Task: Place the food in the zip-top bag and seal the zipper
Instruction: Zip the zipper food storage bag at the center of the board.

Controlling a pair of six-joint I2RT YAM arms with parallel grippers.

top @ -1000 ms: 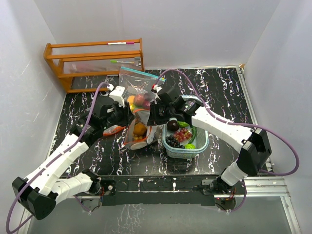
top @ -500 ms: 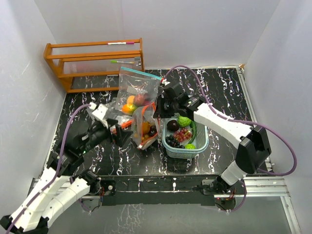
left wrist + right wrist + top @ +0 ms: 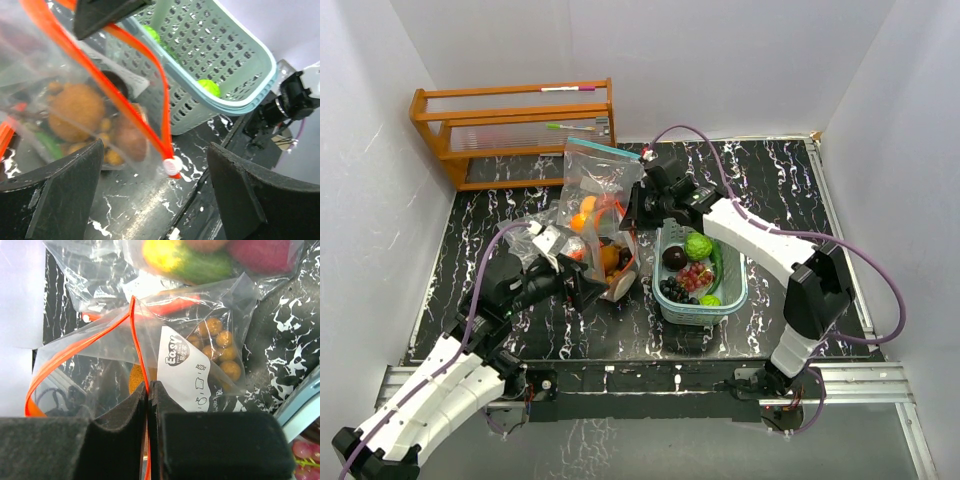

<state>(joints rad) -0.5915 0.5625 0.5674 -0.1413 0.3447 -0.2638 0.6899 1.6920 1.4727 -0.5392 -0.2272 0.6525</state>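
The zip-top bag [image 3: 608, 262] is clear with an orange zipper [image 3: 137, 347] and stands with its mouth open beside the basket. Food shows inside it: an orange [image 3: 75, 112], brown nuts [image 3: 220, 351] and a brown piece [image 3: 128, 141]. My right gripper [image 3: 633, 214] [image 3: 148, 386] is shut on the orange zipper edge and holds it up. My left gripper [image 3: 586, 291] [image 3: 159, 192] stands open just short of the bag's near corner, where the white slider [image 3: 171, 165] hangs between its fingers untouched. More food lies in the teal basket [image 3: 732, 288]: a green piece [image 3: 698, 246], a dark red one [image 3: 673, 257] and grapes [image 3: 694, 275].
A second clear bag with a blue zipper [image 3: 601, 176], holding yellow-green and red fruit [image 3: 192, 260], lies behind the first. A wooden rack [image 3: 515, 128] stands at the back left. White walls close in on both sides. The basket wall [image 3: 215, 70] is close to my left gripper.
My left gripper let go of the bag, opened wide and drew back toward the near left. My right gripper moved slightly back, still pinching the zipper edge.
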